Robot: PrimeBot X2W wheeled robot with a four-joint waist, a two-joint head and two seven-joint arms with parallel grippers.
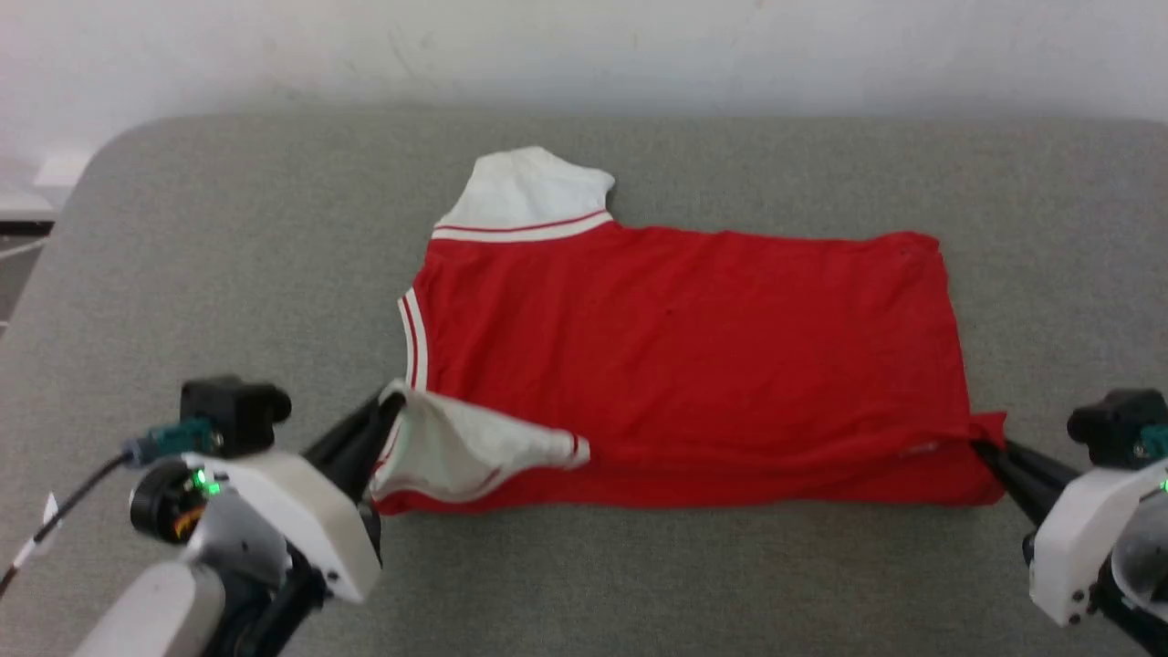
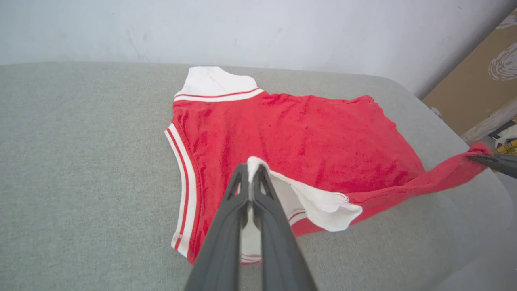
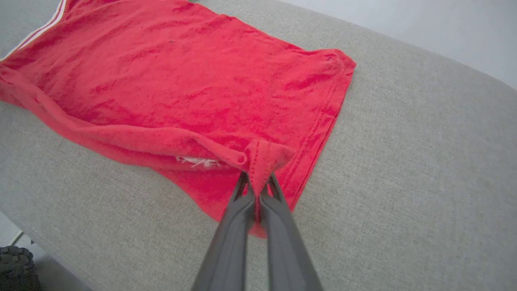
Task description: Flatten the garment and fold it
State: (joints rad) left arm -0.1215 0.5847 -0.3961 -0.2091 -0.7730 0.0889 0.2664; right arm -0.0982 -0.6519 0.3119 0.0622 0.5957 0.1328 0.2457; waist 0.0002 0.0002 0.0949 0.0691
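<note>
Head view, near edge first. Left gripper point(image 1: 391, 401) at 8 o'clock, fingers clamped on the near white sleeve point(image 1: 465, 447) of the garment point(image 1: 684, 347). That sleeve is lifted and flops toward 3 o'clock over the red body. Left wrist view: both fingers point(image 2: 226, 218) pressed together, white fabric sticking out at the tips.

Right gripper point(image 1: 985, 450) at 4 o'clock, pinched tight on the near hem corner point(image 1: 990, 422). Right wrist view: red cloth bunched between the closed tips, corner raised off the surface. The near long edge stands up in a ridge running 9 to 3 between the two grippers, with another red layer under it.

Garment lies mid-surface on the grey padded table point(image 1: 228, 274), plain red side up. Collar trim point(image 1: 412, 338) at 9 o'clock, hem at 3 o'clock. Far white sleeve point(image 1: 529, 196) lies flat at 11 o'clock, with a striped band across it. Beyond, at 12, a white wall point(image 1: 584, 46).
</note>
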